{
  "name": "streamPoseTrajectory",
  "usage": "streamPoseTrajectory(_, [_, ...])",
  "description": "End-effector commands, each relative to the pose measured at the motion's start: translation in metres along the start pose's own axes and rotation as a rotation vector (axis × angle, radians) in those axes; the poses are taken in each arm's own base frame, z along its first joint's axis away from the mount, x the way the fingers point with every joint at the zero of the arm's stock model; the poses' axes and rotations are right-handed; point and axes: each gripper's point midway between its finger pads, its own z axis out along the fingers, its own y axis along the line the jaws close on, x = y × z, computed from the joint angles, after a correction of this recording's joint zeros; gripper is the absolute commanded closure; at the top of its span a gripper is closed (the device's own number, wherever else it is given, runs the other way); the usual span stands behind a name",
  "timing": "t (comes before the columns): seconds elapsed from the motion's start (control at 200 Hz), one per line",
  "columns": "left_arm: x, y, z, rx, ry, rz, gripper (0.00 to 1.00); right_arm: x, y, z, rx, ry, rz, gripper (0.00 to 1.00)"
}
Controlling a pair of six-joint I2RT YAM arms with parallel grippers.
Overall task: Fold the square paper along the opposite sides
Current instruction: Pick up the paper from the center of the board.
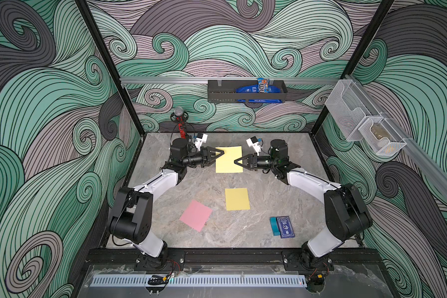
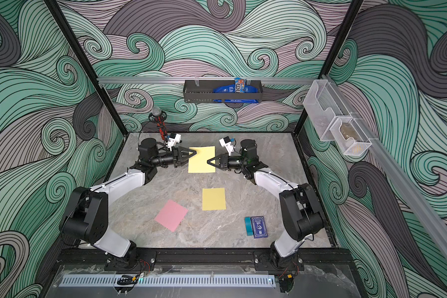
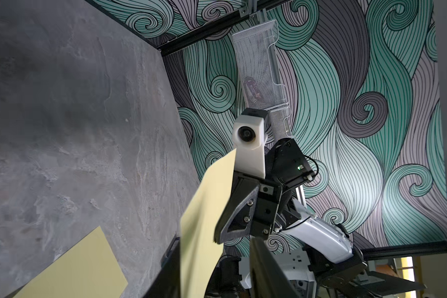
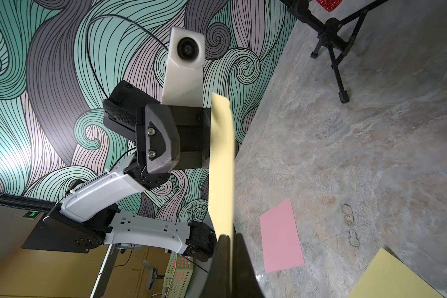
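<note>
Fingers [image 4: 243,265] of the right gripper [image 1: 236,162] pinch one edge of the pale yellow square paper [image 1: 229,160]. Fingers [image 3: 271,271] of the left gripper [image 1: 221,152] stand spread around the opposite edge; contact is hard to judge. Both pairs are cut off at the wrist views' edge. The sheet is held above the table [image 1: 269,196], upper centre in both top views.

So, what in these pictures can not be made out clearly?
- Print on the blue card box: too small in both top views.
- Contents of the mesh basket: blurred behind its mesh, in a top view.
- Held yellow paper: almost edge-on in the right wrist view, its end hidden inside the right tool.
</note>
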Motion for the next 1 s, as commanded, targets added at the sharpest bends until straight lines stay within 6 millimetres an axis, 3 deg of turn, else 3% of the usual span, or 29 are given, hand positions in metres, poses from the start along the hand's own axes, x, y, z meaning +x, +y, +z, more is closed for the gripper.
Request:
streamPoseTrajectory(0.0, [-0.004, -0.023, -0.005, 0.001, -0.005, 0.093, 0.67, -0.005, 0.014, -0.01, -0.009, 0.013, -0.051, 1.0])
streamPoseTrajectory(0.18, [-0.003, -0.018, -0.005, -0.027, -0.005, 0.109, 0.76, -0.002, 0.01, -0.011, 0.019, 0.06, -0.054, 1.0])
streamPoseTrajectory(0.735, [-0.001, -0.007, 0.003, -0.067, 0.016, 0.122, 0.76, 0.004, 0.016, -0.013, 0.024, 0.098, -0.094, 1.0])
streamPoseTrajectory(0.996, [0.001, -0.003, 0.005, -0.085, 0.022, 0.126, 0.84, 0.003, 0.021, -0.014, 0.019, 0.094, -0.111, 1.0])
